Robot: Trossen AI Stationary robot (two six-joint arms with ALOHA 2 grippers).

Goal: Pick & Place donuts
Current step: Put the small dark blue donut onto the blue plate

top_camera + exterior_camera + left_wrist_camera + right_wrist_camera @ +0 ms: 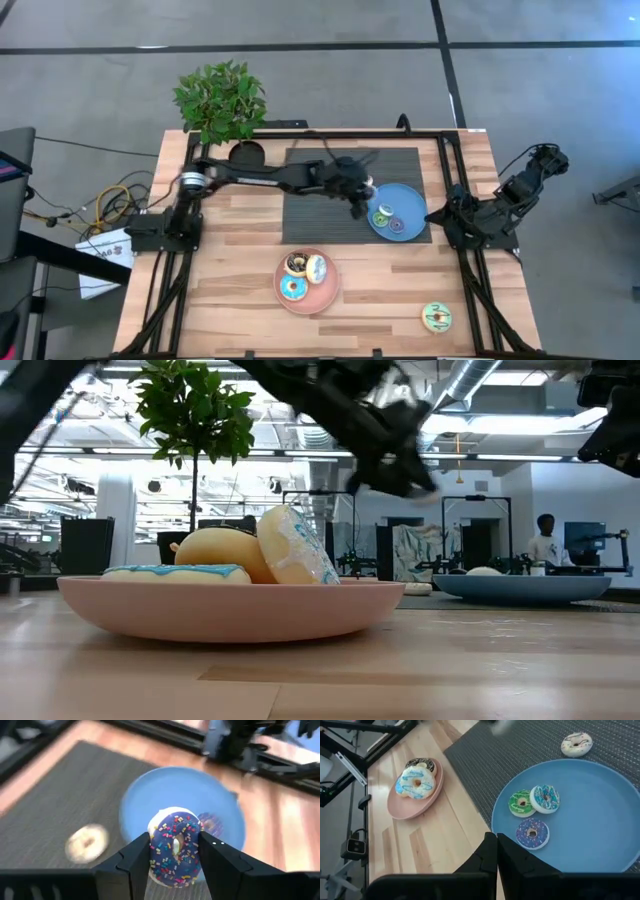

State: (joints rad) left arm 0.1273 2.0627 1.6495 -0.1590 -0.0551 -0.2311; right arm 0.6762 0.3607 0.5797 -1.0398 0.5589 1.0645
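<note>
— So how far along are we?

— Partway. The left gripper (175, 857) is part-closed on a dark blue sprinkled donut (175, 851) and holds it in the air over the near edge of the blue plate (408, 205).

— What's on that plate already?

— Three small ones: a green donut (521, 803), a white-and-blue donut (545, 798) and a purple donut (532, 833). A cream donut (576, 743) lies on the dark mat (310, 215) just beside the plate.

— And the pink plate (325, 293)?

— It carries three larger donuts (305, 272). One green-yellow donut (436, 317) sits alone on the bare table (240, 290) — so at least that, and probably the cream one, are left.

— The other arm?

— The right gripper (496, 851) waits at the table's right edge, fingers pressed together, empty.
</note>
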